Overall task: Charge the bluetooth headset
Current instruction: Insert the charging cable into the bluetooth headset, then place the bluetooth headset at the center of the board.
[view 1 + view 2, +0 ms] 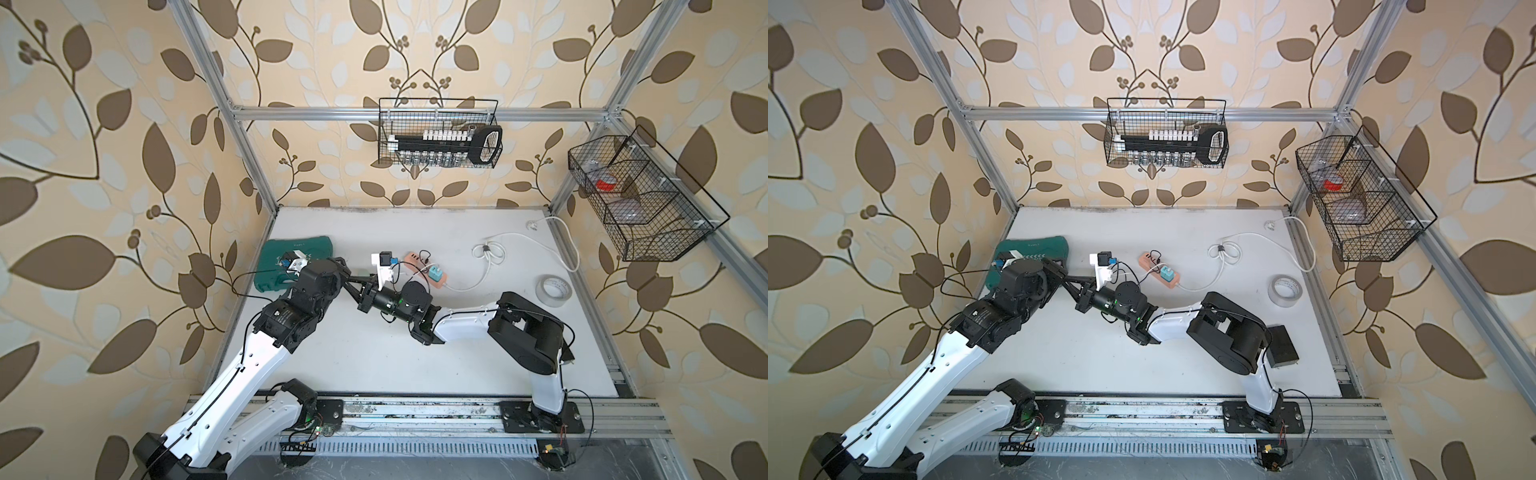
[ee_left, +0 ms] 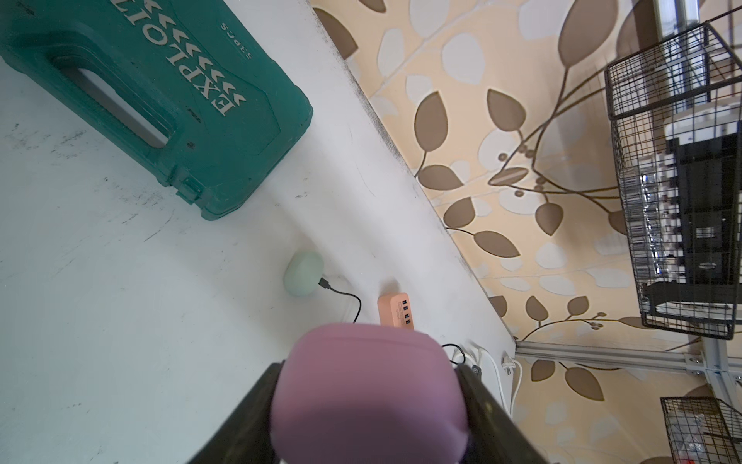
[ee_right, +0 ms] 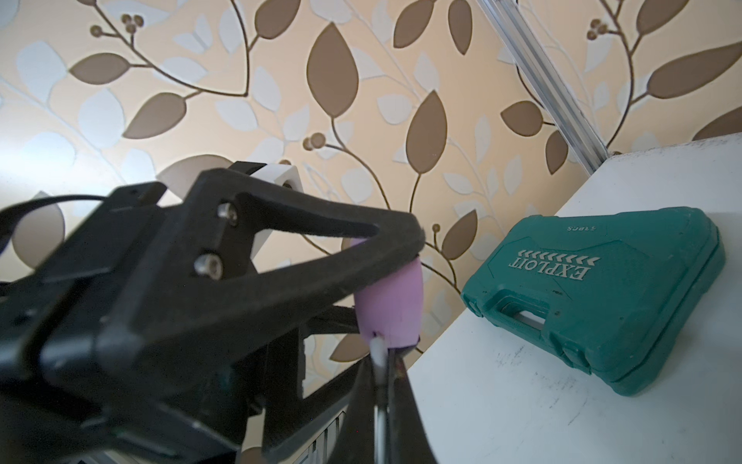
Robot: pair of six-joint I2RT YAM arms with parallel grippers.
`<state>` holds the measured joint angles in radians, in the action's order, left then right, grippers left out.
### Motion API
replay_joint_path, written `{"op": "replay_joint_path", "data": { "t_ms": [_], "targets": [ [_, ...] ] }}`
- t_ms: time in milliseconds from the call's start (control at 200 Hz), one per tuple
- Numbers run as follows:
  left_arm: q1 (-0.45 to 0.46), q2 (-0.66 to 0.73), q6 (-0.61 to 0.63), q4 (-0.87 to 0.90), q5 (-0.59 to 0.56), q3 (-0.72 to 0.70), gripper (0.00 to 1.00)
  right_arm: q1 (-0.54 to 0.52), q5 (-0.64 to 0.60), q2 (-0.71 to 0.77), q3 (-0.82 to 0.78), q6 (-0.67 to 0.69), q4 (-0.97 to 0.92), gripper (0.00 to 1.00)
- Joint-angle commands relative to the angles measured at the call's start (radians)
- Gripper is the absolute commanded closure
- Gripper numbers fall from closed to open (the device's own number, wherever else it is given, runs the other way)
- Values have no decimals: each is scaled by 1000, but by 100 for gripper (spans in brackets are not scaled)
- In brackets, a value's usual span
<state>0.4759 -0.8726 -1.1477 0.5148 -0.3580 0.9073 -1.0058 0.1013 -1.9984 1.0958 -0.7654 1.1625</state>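
Walls all round: cream wallpaper (image 1: 124, 166), brown and pale leaves on dark vine stems, small berries. Silver aluminium frame (image 1: 311, 112) against it, posts at the corners, one bar across the back. Black wire basket (image 1: 386, 141) hangs on that bar; second wire basket (image 1: 648, 245) on the side post. White tabletop (image 1: 374, 361), scuffed, grimy along the back edge. Slotted metal rail (image 1: 415, 411) in front. Light even, shadows soft.

The green tool case (image 2: 249, 132) reads "EXPLOIT" beside a row of chevrons, plus smaller print ending "PCS".
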Motion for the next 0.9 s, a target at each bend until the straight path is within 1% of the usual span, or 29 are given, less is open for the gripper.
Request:
{"op": "replay_joint_path", "data": {
  "t_ms": [0, 150, 265, 385, 535, 630, 700, 805, 895],
  "targets": [
    [39, 15, 14, 64, 195, 33, 100, 23, -53, 3, 48, 11, -56, 94],
    [39, 24, 22, 93, 145, 47, 100, 25, -66, 23, 0, 14, -49, 85],
    [38, 22, 26, 104, 129, 49, 100, 24, -77, 38, -37, 12, -32, 76],
    [38, 22, 25, 108, 120, 49, 100, 25, -81, 68, -79, 20, -19, 73],
    [38, 23, 29, 117, 106, 51, 100, 24, -99, 123, -153, 40, -14, 60],
    [38, 23, 31, 120, 105, 50, 100, 25, -89, 157, -190, 59, -23, 55],
    [36, 23, 31, 123, 103, 49, 100, 24, -83, 179, -220, 66, -24, 53],
    [36, 23, 34, 128, 102, 54, 100, 25, -85, 224, -274, 76, -18, 52],
    [36, 19, 47, 140, 99, 59, 100, 25, -88, 282, -326, 115, -27, 52]
  ]
}}
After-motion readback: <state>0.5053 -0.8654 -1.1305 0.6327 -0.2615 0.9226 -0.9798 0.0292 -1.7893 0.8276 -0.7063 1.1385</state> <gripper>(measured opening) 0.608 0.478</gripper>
